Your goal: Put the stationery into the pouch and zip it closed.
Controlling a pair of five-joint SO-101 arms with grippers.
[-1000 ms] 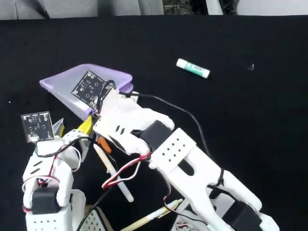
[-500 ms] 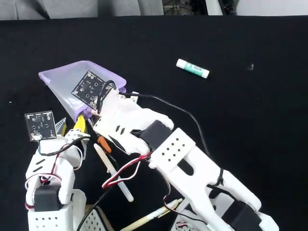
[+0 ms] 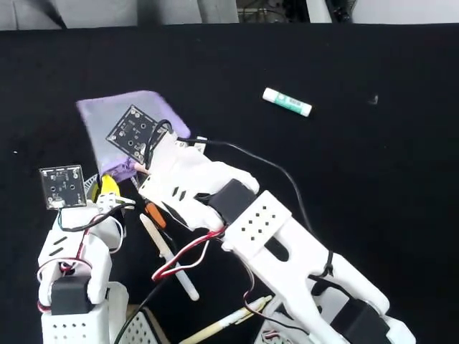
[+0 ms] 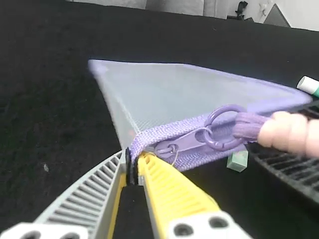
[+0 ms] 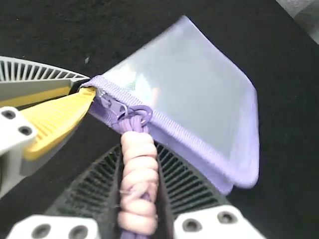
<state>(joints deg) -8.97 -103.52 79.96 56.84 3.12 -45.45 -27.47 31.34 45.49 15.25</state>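
Note:
The purple mesh pouch (image 3: pixel 118 118) lies at the table's left. My left gripper (image 4: pixel 130 158), with one grey and one yellow finger, is shut on the pouch's zip-end corner (image 4: pixel 135 144). The zip slider (image 4: pixel 175 147) sits close to that corner, and its ring (image 4: pixel 224 130) leads to a pink tassel pull (image 4: pixel 286 130). My right gripper (image 5: pixel 138 149) has black fingers shut on the pink tassel pull (image 5: pixel 135 194). In the high view the left gripper (image 3: pixel 107 188) and right gripper (image 3: pixel 136 168) meet at the pouch's near corner. Whatever is inside the pouch is not clear.
A white and green glue stick (image 3: pixel 287 101) lies far right of the pouch. Under the right arm lie a white pen (image 3: pixel 168 254), an orange item (image 3: pixel 154 215) and a wooden pencil (image 3: pixel 222 322). A small pale green block (image 4: pixel 238 160) lies by the pouch.
The pouch has swung and narrowed in the high view, its far edge now pointing more toward the back. The left gripper has shifted slightly left with the corner. The right arm has hardly moved.

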